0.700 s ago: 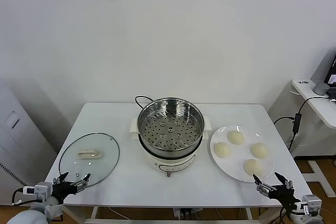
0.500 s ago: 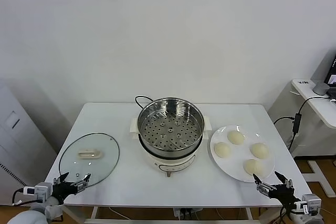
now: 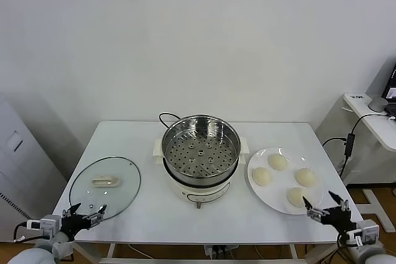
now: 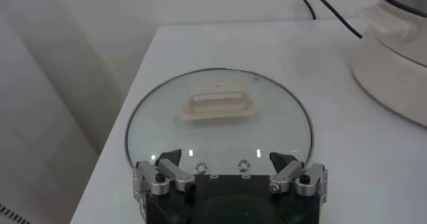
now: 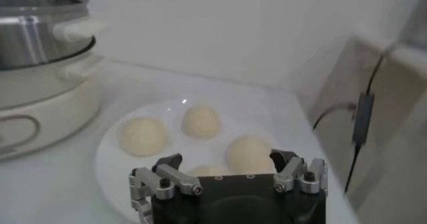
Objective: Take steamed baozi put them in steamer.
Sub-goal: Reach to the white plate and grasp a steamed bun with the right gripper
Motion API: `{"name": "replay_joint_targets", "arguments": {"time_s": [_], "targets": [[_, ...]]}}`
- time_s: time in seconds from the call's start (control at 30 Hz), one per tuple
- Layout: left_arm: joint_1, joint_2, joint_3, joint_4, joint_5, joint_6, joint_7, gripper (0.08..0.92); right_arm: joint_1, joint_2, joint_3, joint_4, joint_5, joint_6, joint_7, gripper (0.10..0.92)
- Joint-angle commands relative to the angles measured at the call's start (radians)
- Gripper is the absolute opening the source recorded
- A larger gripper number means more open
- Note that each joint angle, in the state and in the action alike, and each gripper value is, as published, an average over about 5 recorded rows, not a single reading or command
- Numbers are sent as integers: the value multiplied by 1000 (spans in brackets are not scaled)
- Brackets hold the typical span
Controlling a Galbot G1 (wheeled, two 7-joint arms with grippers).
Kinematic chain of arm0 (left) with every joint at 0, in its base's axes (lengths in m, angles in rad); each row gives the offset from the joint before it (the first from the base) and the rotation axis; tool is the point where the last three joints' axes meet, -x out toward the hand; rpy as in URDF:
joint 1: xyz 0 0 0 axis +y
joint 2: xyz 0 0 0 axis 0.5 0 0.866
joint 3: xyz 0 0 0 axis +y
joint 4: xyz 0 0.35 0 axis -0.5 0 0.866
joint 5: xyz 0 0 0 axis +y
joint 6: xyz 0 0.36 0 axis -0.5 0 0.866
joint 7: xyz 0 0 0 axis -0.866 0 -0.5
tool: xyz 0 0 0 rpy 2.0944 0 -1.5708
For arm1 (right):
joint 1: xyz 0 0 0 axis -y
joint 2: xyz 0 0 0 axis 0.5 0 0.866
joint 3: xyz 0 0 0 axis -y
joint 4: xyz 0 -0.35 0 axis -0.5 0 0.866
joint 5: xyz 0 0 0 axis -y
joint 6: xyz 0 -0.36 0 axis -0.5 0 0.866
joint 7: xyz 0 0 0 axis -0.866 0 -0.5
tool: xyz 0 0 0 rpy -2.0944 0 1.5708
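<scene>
Several cream-white baozi (image 3: 278, 162) lie on a white plate (image 3: 255, 164) at the right of the table; they also show in the right wrist view (image 5: 142, 136). The steel steamer (image 3: 200, 146) stands empty on its white cooker base in the middle of the table. My right gripper (image 3: 327, 205) is open and empty, low at the table's front right corner, just in front of the plate. My left gripper (image 3: 86, 212) is open and empty at the front left corner, by the edge of the glass lid (image 3: 105, 182).
The glass lid with a white handle (image 4: 217, 105) lies flat at the left of the table. A black cord (image 3: 166, 117) runs behind the cooker. A side desk (image 3: 377, 119) with cables stands to the right of the table.
My right gripper has moved slightly right and up near the front right corner. The left arm, buns and steamer have not moved.
</scene>
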Motion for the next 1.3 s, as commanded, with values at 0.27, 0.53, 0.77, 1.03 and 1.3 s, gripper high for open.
{"name": "replay_joint_targets", "arguments": {"time_s": [0.27,0.53,0.77,1.03,1.3], "targets": [[0,-9,4,-12,11,9,1,823,408,-175,-223,-181,-563,94,-138,823],[-5,-19,5,-12,20,14,3,823,706,-240,-452,-312,-609,99,-387,823],[-13,-22,7,-14,20,22,2,823,953,-302,-693,-436,-535,110,-578,823],[-26,-23,11,1,29,25,4,823,1227,-307,-967,-590,-475,153,-751,823],[-27,-19,12,1,29,26,5,823,1423,-245,-1174,-735,-421,222,-868,823]]}}
